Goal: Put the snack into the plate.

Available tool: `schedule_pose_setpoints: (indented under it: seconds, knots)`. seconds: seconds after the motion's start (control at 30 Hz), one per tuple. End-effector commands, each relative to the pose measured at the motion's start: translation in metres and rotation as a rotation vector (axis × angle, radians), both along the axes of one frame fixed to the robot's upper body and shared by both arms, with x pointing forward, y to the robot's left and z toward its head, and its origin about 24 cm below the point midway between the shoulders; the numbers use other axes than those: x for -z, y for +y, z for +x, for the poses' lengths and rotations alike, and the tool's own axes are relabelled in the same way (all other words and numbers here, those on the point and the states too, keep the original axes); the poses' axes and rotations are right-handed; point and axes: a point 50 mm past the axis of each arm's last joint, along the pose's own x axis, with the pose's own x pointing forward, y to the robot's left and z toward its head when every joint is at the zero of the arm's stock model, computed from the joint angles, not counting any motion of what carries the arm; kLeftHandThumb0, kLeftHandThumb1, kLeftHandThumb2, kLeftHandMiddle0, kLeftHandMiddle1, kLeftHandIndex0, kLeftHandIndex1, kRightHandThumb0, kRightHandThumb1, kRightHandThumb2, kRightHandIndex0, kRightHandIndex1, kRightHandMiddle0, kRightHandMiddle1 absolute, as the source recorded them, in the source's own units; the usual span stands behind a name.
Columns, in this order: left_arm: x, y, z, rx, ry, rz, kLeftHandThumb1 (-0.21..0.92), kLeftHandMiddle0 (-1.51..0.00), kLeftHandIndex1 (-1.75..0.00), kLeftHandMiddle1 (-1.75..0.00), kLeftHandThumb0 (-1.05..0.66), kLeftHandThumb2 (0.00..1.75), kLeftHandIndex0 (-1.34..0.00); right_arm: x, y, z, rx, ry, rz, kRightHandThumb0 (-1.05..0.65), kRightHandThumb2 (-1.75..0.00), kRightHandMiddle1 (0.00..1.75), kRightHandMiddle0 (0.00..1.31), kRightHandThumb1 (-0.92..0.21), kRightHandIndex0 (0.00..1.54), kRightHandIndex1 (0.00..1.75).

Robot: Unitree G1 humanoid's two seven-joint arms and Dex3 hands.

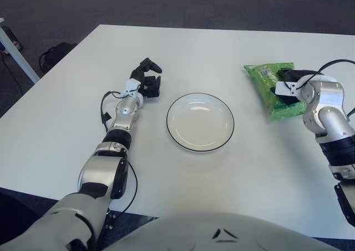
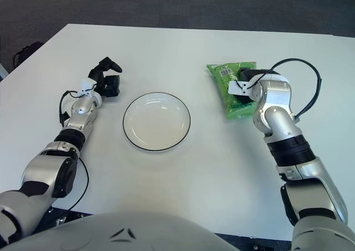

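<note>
Green snack bag [image 1: 270,88] flat on table [image 1: 66,123], R of plate [image 1: 200,121]; my right hand [image 1: 289,86] on it, grip unclear. Left hand [image 1: 147,79] curled, empty.

Snack bag [image 1: 268,88]: bright green, white label patch with barcode near top edge. Plate [image 1: 200,121]: white, thin black rim line. Tabletop [image 1: 222,51]: plain white. Floor [image 1: 166,4]: dark grey carpet. Arms: silver-grey shells, black joints and cables. Left hand [image 1: 147,79] and right hand [image 1: 288,86]: black fingers, white bracket at wrist.
</note>
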Motion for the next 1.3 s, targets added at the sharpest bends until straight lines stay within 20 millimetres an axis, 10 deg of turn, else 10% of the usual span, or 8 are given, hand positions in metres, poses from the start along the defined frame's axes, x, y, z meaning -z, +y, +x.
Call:
schedule_pose_setpoints:
  seconds: [0.0,0.13,0.27,0.43,1.27]
  knots:
    - [0.044,0.005,-0.027,-0.033,0.13,-0.023,0.47,-1.18,-1.75,-1.75,-0.43,1.12,-0.49,0.004,-0.002,0.003,-0.029,0.089,0.039,-0.97,-1.24,0.26,0.0,-0.92,0.61,1.75]
    - [0.043,0.005,-0.027,-0.031,0.123,-0.03,0.48,-1.18,-1.75,-1.75,-0.43,1.12,-0.49,0.003,-0.004,0.005,-0.053,0.124,0.069,-0.94,-1.27,0.22,0.0,-0.92,0.55,1.69]
    - [0.043,0.005,-0.027,-0.028,0.12,-0.04,0.47,-1.2,-1.75,-1.75,-0.43,1.12,-0.49,0.001,-0.007,0.006,-0.055,0.175,0.126,-0.9,-1.31,0.19,0.0,-0.92,0.18,0.79]
    - [0.043,0.006,-0.027,-0.026,0.114,-0.043,0.47,-1.21,-1.75,-1.75,-0.43,1.12,-0.49,0.001,-0.011,0.007,-0.015,0.214,0.183,-0.91,-1.3,0.24,0.0,-0.92,0.06,0.45]
    - [0.044,0.006,-0.029,-0.021,0.109,-0.051,0.47,-1.2,-1.75,-1.75,-0.43,1.13,-0.49,0.006,-0.021,0.012,-0.385,0.002,0.136,-0.85,-1.12,0.46,0.0,-0.92,0.19,0.45]
